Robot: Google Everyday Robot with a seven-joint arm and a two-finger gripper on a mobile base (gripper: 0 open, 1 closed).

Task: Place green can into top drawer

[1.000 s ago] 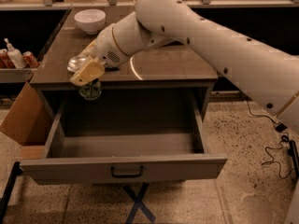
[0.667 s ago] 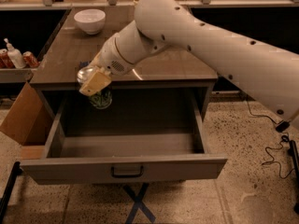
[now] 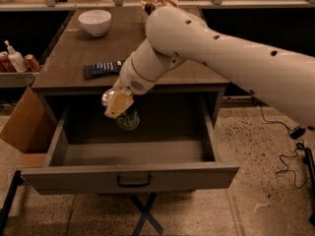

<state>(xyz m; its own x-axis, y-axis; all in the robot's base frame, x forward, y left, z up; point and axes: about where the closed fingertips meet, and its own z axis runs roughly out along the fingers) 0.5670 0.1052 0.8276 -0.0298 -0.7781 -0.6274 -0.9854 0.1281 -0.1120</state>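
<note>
Down and to the right is where the gripper (image 3: 118,107) has gone since a second ago: it was out over the worktop's front edge and now hangs inside the open mouth of the top drawer (image 3: 74,177), with the green can (image 3: 129,121) carried along.

Nearest me is the drawer's flat front panel with its dark bar handle (image 3: 134,182), pulled well out. Behind it the drawer floor shows nothing lying on it. Above that floor, left of centre and towards the back, the jaws are clenched on the can, one tan pad across its upper part. Its green lower end pokes out below, clear of the floor, and it looks a little tipped.

Past that, on the worktop (image 3: 69,58), lies a dark flat packet (image 3: 102,69) near the front edge, well apart from a white bowl (image 3: 95,21) at the far left. Off to the left, on a lower shelf, stand a white bottle (image 3: 15,58) and two red cans (image 3: 32,62).

To my eye this is the lowering step, with the carry all but done. What it calls for next is a short descent until the can's base meets the drawer floor. Then the jaws should let go, and the arm should lift straight up, clear of the drawer's walls.
</note>
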